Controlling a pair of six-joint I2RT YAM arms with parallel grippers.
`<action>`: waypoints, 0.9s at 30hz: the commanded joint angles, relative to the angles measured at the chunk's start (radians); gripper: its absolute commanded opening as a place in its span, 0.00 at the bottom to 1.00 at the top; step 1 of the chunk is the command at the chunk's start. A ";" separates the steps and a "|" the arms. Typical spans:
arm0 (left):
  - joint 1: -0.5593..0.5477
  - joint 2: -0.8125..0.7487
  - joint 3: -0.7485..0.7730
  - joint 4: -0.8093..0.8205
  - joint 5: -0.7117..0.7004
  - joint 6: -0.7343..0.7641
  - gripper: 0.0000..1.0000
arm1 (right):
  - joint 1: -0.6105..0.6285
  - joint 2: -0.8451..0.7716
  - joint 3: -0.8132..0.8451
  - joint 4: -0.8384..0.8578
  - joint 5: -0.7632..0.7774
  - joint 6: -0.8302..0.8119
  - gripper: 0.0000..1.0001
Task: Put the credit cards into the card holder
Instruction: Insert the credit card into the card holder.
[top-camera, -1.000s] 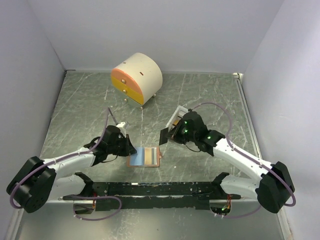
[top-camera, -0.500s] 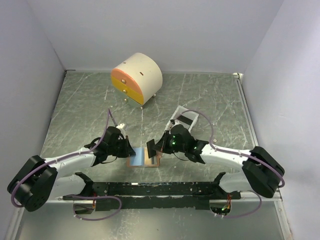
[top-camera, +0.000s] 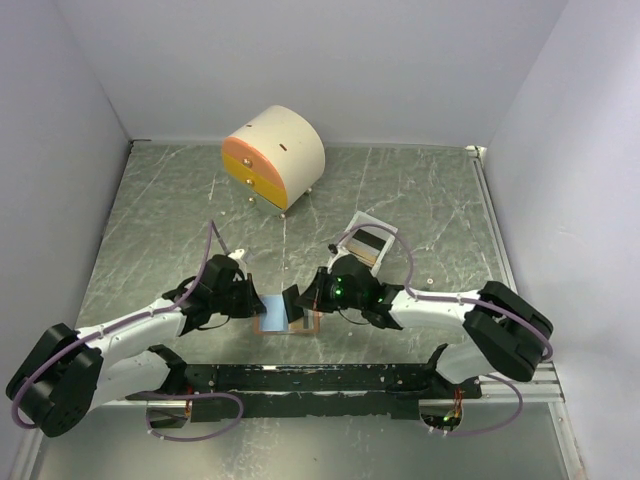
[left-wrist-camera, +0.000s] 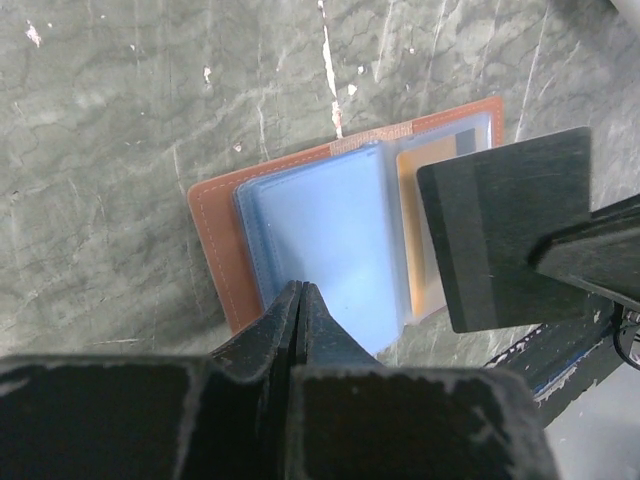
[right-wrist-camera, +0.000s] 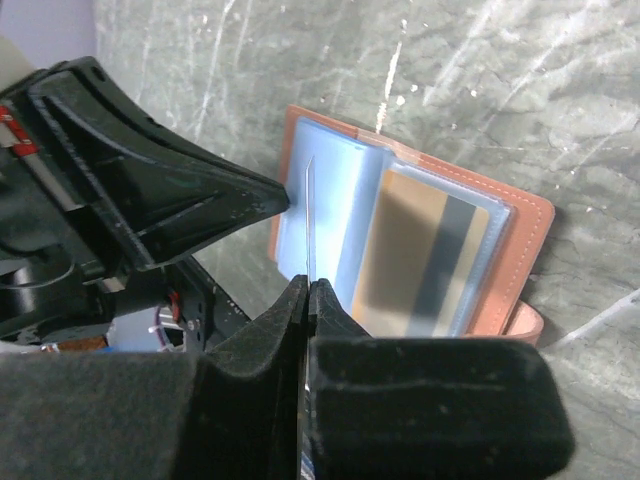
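Pinching a black card (left-wrist-camera: 505, 235) on edge, my right hand (right-wrist-camera: 308, 285) is clamped tight just above the open card holder (left-wrist-camera: 215, 240), which lies on the surface (top-camera: 160, 220) between both hands. My left hand (left-wrist-camera: 300, 295) is fully closed, tips at its blue sleeve (left-wrist-camera: 320, 230). A gold card (right-wrist-camera: 415, 250) sits inside. Farther right, a white tray (top-camera: 360, 218); at the back, a round cabinet (top-camera: 285, 150).

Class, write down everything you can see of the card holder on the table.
The card holder is a salmon, leather-like wallet with pale stitching along its edge, lying open and flat on the marbled table. Inside are bluish see-through sleeves; one holds a gold card with a dark stripe. The shut left gripper meets the sleeves' near edge; whether it pinches one is unclear. The right gripper holds a black card over it.
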 joint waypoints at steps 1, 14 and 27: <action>0.002 -0.002 0.002 -0.024 -0.021 -0.009 0.07 | 0.016 0.048 -0.018 0.040 0.015 0.017 0.00; 0.002 -0.014 -0.034 -0.031 -0.030 -0.008 0.07 | 0.019 0.091 -0.044 0.060 0.051 0.040 0.00; 0.002 -0.011 -0.059 -0.005 -0.029 -0.020 0.07 | 0.020 0.140 -0.099 0.214 -0.006 0.070 0.00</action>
